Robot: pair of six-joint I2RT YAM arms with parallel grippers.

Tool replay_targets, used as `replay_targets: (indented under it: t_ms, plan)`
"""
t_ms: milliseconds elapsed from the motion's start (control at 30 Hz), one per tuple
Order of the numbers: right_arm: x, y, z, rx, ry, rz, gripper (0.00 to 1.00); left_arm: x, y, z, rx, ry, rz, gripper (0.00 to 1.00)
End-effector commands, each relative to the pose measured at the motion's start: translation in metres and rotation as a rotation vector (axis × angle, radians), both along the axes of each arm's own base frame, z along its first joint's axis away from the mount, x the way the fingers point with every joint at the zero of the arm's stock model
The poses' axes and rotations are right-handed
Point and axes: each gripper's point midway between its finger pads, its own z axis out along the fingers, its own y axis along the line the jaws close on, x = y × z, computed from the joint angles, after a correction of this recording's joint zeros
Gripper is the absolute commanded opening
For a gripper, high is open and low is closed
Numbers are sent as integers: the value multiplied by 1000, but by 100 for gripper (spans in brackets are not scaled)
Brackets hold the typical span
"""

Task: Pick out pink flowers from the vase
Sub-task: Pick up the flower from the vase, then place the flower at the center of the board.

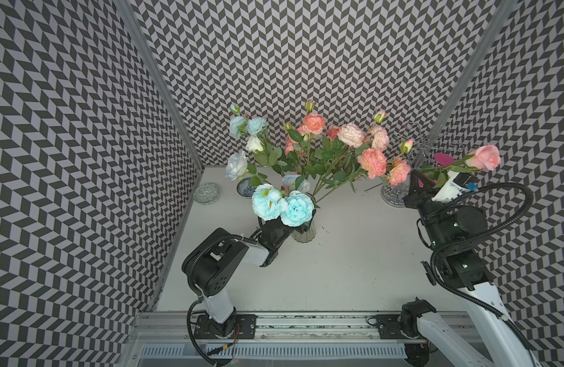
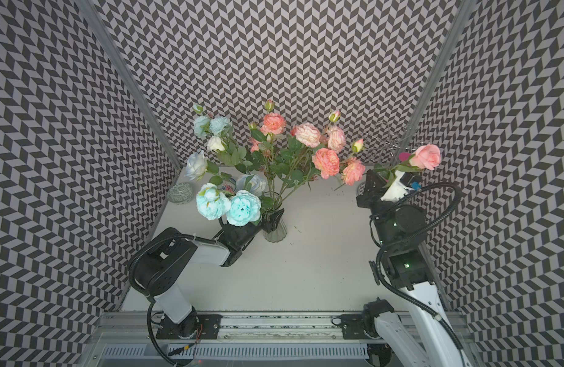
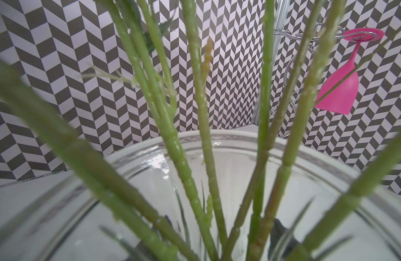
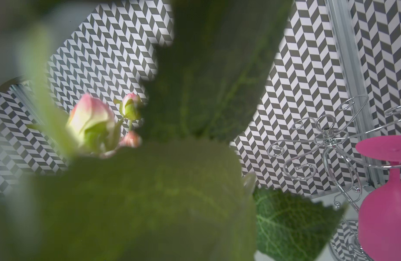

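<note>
Beside the pale blue blooms (image 1: 284,203), the left gripper (image 2: 273,220) is clamped round the neck of the ribbed clear-glass vase (image 1: 304,235) mid-table (image 1: 353,270). The vase holds most of the pink flowers (image 1: 347,139), ruffled peach and coral heads on thin, knobbly plastic stalks. At right, one smooth-petalled rose (image 1: 485,157) is out, its stalk pinched in the right gripper (image 1: 420,179), so the task looks barely begun.
</note>
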Motion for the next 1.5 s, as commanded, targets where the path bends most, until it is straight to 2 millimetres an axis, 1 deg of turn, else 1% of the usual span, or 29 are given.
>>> replay_targets:
  t_ms: [0, 100, 200, 333, 400, 533, 667, 767, 933, 1033, 1200, 1267, 1367, 1467]
  plan:
    - [7, -4, 2, -9, 69, -25, 0, -4, 7, -48, 64, 149, 15, 0]
    - [21, 0, -11, -19, 172, -3, 0, -4, 7, -47, 62, 147, 14, 0]
    - [35, 12, -26, -29, 247, 65, 0, -4, 7, -46, 60, 145, 12, 0]
    - [58, 26, -68, -31, 425, 174, 0, -4, 6, -45, 59, 143, 11, 0]
    - [64, 32, -86, -44, 482, 211, 0, -3, 6, -45, 60, 143, 13, 0]
    - [74, 37, -124, -39, 601, 248, 0, -4, 6, -43, 58, 140, 13, 0]
    - [84, 53, -161, -9, 693, 339, 0, -3, 7, -43, 60, 139, 15, 0]
    - [95, 64, -187, 19, 738, 395, 0, -3, 6, -42, 56, 138, 13, 0]
    - [116, 71, -237, 20, 856, 389, 0, -4, 7, -38, 51, 129, 13, 0]
    - [126, 78, -259, 4, 883, 373, 0, -3, 7, -38, 52, 128, 16, 0]
    - [150, 77, -294, 60, 899, 312, 0, -3, 6, -39, 51, 129, 11, 0]
    - [160, 77, -316, 77, 942, 298, 0, -4, 5, -39, 52, 131, 8, 0]
    - [177, 80, -344, 103, 982, 286, 0, -5, 5, -38, 50, 130, 7, 0]
    - [189, 81, -362, 122, 990, 270, 3, -5, 4, -38, 51, 130, 7, 0]
